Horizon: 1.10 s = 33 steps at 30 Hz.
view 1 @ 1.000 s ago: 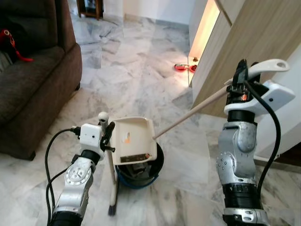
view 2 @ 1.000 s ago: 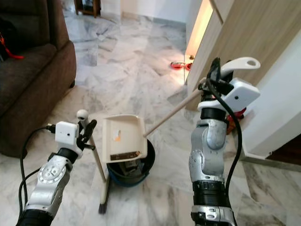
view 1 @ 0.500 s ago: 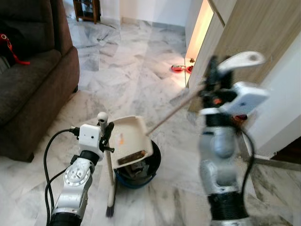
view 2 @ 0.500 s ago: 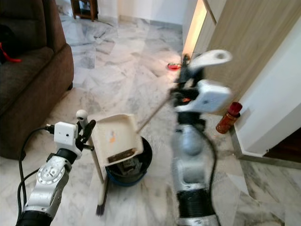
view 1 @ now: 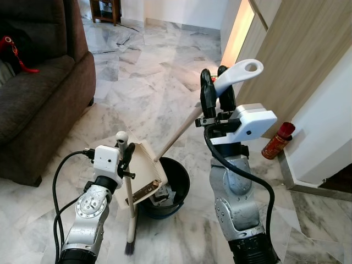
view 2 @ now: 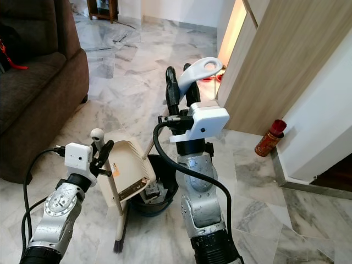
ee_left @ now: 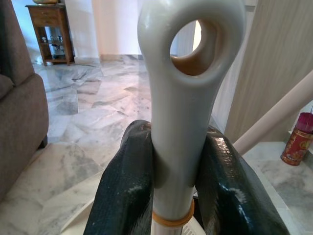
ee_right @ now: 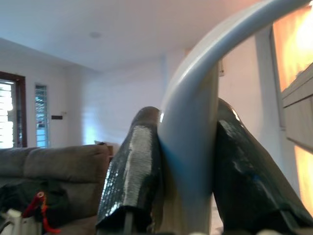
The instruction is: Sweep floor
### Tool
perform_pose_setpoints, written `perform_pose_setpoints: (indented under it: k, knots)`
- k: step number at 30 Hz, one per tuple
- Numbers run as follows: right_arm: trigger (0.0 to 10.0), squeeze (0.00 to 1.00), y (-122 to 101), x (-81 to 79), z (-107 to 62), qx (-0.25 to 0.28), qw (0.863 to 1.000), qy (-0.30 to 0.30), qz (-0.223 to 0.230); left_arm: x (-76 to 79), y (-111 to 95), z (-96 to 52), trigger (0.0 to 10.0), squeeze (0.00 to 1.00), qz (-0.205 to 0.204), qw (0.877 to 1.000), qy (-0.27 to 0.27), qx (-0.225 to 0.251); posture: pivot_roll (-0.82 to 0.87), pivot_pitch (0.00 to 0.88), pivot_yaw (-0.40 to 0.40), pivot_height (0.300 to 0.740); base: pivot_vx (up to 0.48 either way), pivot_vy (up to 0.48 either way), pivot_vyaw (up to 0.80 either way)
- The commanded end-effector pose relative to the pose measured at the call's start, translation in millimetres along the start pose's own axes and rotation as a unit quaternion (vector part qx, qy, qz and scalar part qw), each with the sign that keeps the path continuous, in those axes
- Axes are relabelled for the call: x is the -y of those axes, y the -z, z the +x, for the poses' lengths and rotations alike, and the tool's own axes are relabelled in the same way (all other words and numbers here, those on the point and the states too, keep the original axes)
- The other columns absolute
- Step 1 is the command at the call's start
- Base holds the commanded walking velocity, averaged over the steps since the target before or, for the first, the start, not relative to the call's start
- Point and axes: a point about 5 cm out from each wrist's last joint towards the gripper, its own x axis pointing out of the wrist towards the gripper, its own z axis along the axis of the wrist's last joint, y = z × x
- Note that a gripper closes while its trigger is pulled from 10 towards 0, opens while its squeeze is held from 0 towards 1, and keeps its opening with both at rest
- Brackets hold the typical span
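Observation:
My left gripper (view 1: 125, 157) is shut on the thin handle of a small broom (view 1: 130, 195), whose brush (view 1: 130, 248) rests on the marble floor. The left wrist view shows both black fingers (ee_left: 128, 191) clamped on its white looped top. My right gripper (view 1: 215, 93) is raised at chest height, shut on the white looped grip (view 1: 237, 71) of the dustpan's long wooden pole (view 1: 179, 135). The cream dustpan (view 1: 144, 173) is tilted slightly at the left edge of a black bin (view 1: 176, 173), with dark debris at its lower lip.
A brown sofa (view 1: 38, 93) fills the left side. A wooden cabinet (view 1: 291, 55) and a white wall stand on the right, with a red bottle (view 1: 276, 140) on the floor at their foot. Open marble floor stretches ahead to a small wooden table (view 1: 104, 10).
My right arm has swung left and in front of me with the dustpan pole. The dustpan has turned and shifted left, partly off the bin. My left arm has barely moved.

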Motion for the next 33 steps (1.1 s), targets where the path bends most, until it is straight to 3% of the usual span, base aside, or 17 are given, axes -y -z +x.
perform_pose_setpoints:
  k: [1,7,14,33]
  knots:
    - [10.0,0.0,-20.6,7.1,11.1,0.054,0.998,0.019,-0.015,5.9,-9.5,3.0,10.0,0.0,-0.004,1.0,0.012,0.022,0.25,0.09,-0.135,0.74,0.0,0.0,0.0]
    - [10.0,0.0,-23.5,11.6,16.4,0.06,0.997,0.033,-0.026,6.7,-9.2,3.0,10.0,0.0,-0.004,1.0,0.012,0.022,0.25,0.089,-0.138,0.74,0.0,0.0,0.0]
    - [10.0,0.0,-33.4,3.0,21.4,0.093,0.995,0.011,-0.037,5.6,-9.3,3.0,10.0,0.0,-0.003,1.0,0.01,0.022,0.25,0.092,-0.138,0.74,0.0,0.0,0.0]
    - [10.0,0.0,-44.6,-23.0,15.1,0.141,0.983,-0.074,-0.088,6.4,-11.8,3.0,10.0,0.0,0.0,0.999,0.015,0.029,0.25,0.099,-0.134,0.74,0.0,0.0,0.0]
